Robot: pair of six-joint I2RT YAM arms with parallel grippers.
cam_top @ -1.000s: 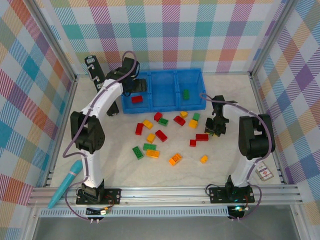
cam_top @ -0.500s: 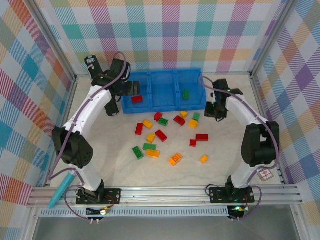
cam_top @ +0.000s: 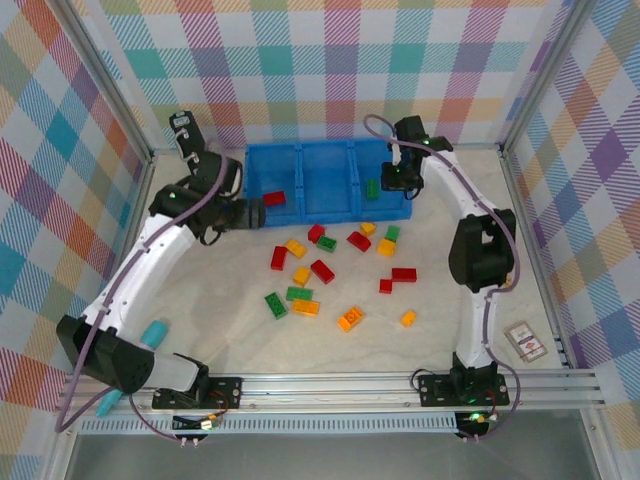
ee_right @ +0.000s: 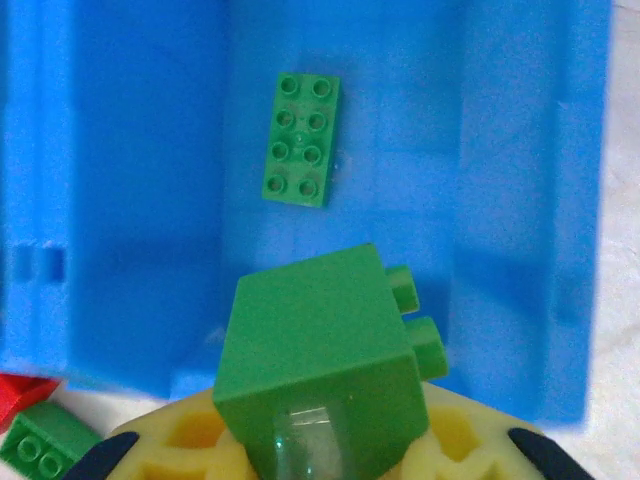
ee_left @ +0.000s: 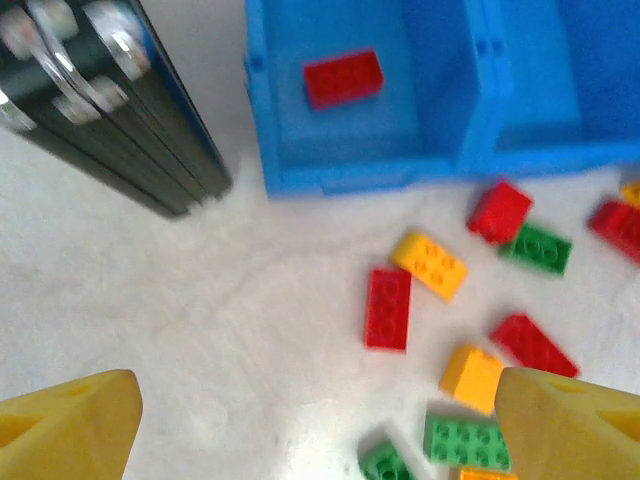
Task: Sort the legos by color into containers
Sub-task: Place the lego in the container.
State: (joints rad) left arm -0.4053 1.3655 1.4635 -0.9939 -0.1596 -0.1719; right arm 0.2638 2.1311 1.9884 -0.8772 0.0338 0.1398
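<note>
RIGHT: right gripper clamped on green brick; swung from table pile to above right compartment, near sorted green lego | LEFT: left gripper spread, empty; pulled back from left compartment holding red brick | NEXT: probably release; loose legos unsorted

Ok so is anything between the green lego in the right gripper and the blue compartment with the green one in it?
Nothing visible does. The right gripper grips the held green lego above the right compartment, whose floor is bare apart from the flat green lego lying in it.
</note>
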